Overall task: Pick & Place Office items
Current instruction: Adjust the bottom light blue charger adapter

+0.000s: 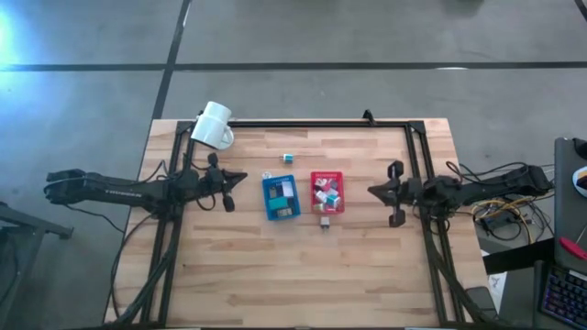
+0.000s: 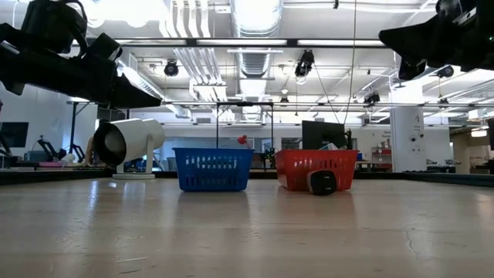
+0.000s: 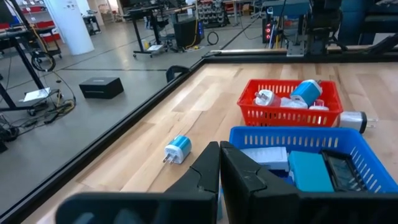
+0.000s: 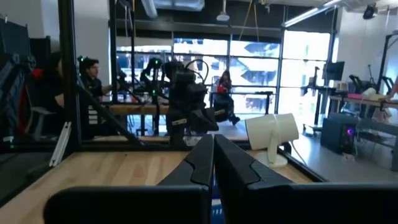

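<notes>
A blue tray (image 1: pixel 281 197) and a red tray (image 1: pixel 326 192) stand side by side mid-table, each with several small office items inside. One blue-and-white item (image 1: pixel 287 159) lies loose on the wood beyond the trays, also visible in the left wrist view (image 3: pixel 177 150). A dark item (image 1: pixel 325 221) lies against the red tray's near side. My left gripper (image 1: pixel 240 181) hovers left of the blue tray, shut and empty (image 3: pixel 219 163). My right gripper (image 1: pixel 371 191) hovers right of the red tray, raised, shut and empty (image 4: pixel 213 155).
A large white cylinder on a stand (image 1: pixel 214 125) sits at the table's far left corner, its mouth turned sideways (image 2: pixel 130 142). A black frame (image 1: pixel 303 123) runs along the far edge and both sides. Bare wood (image 1: pixel 303 275) fills the table's near half. People sit in the room beyond.
</notes>
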Controlling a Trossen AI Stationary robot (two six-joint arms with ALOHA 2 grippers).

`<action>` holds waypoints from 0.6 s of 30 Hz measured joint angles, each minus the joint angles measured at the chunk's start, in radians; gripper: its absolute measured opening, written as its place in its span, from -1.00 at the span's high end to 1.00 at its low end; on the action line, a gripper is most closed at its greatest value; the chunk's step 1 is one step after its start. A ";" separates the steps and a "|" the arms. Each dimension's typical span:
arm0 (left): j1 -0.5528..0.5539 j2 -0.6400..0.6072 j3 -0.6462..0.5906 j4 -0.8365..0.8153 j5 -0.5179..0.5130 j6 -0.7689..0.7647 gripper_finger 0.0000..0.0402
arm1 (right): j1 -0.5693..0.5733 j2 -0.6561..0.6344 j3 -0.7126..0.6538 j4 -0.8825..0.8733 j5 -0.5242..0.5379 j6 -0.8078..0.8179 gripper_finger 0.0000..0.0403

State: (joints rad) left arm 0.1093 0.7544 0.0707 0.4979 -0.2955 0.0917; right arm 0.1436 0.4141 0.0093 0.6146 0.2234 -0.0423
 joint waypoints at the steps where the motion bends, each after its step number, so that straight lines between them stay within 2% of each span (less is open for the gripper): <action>1: 0.000 0.000 -0.002 0.000 0.000 0.003 0.92 | 0.000 0.000 0.000 -0.010 -0.001 0.004 0.96; 10: 0.000 0.000 -0.007 0.003 -0.013 0.020 0.92 | 0.000 -0.002 0.000 -0.012 -0.042 -0.007 0.96; 15: 0.000 0.000 -0.008 -0.007 -0.094 -0.136 0.92 | 0.000 -0.001 0.000 0.000 -0.050 0.008 0.96; 18: 0.001 0.008 0.008 -0.041 -0.146 -0.164 0.96 | 0.000 0.000 0.000 -0.002 -0.050 0.010 0.96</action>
State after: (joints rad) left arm 0.1104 0.7624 0.0786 0.4565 -0.4410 -0.0721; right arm 0.1436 0.4140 0.0090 0.6129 0.1734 -0.0327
